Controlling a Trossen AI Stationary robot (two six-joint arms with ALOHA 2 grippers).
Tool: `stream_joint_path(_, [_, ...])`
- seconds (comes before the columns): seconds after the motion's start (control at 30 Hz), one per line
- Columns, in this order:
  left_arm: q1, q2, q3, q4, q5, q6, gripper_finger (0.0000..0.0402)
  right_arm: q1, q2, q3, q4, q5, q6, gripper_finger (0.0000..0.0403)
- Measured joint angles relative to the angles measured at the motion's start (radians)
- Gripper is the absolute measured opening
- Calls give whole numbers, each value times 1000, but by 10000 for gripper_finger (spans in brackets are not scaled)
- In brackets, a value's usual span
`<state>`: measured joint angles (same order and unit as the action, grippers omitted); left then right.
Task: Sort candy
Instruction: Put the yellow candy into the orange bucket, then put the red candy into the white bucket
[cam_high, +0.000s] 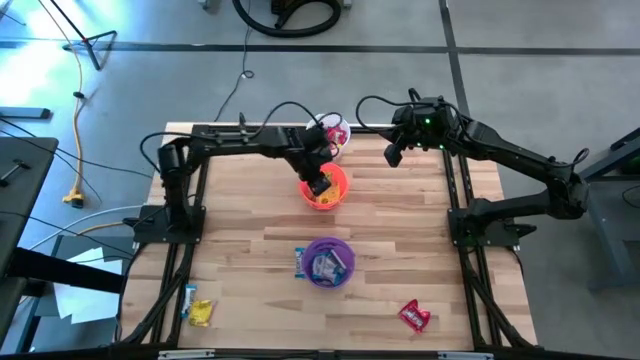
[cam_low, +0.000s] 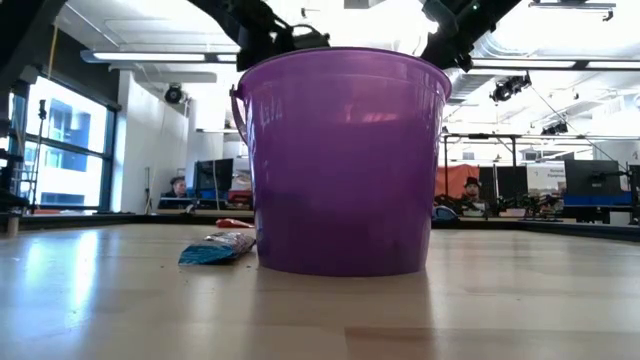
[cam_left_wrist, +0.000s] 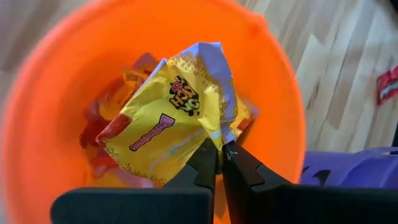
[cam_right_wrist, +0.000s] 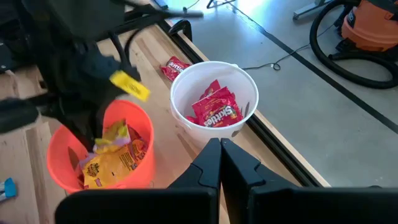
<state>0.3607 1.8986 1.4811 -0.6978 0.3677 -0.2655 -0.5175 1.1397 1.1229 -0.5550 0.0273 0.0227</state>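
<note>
Clearly the risk sits with the left end effector: its pinch catches only a corner of the yellow candy packet, so the wrapper could slip early or cling when released, though the orange cup lies directly beneath it. That end effector is clamped shut on the packet. Farther right, the right end effector hangs fully closed and empty, with the white cup of red candy just ahead of it. Loose sweets lie on the counter, well away from both.
</note>
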Motion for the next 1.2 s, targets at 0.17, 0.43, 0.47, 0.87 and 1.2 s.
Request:
stream_joint_path(0.17, [0, 52, 0, -4, 8, 9, 1, 0, 0, 0, 1, 3, 0, 0])
stream_joint_path(0.43, [0, 52, 0, 13, 7, 33, 52, 0, 0, 0, 1, 26, 4, 0])
stream_joint_path(0.47, [0, 46, 0, 17, 8, 35, 62, 0, 0, 0, 1, 26, 11, 0])
stream_joint_path(0.87, [5, -134, 0, 54, -145, 109, 151, 43, 0, 0, -10, 26, 88, 0])
stream_joint_path(1.2, [6, -375, -195, 257, -199, 147, 154, 153, -1, -154, 212, -13, 194, 0])
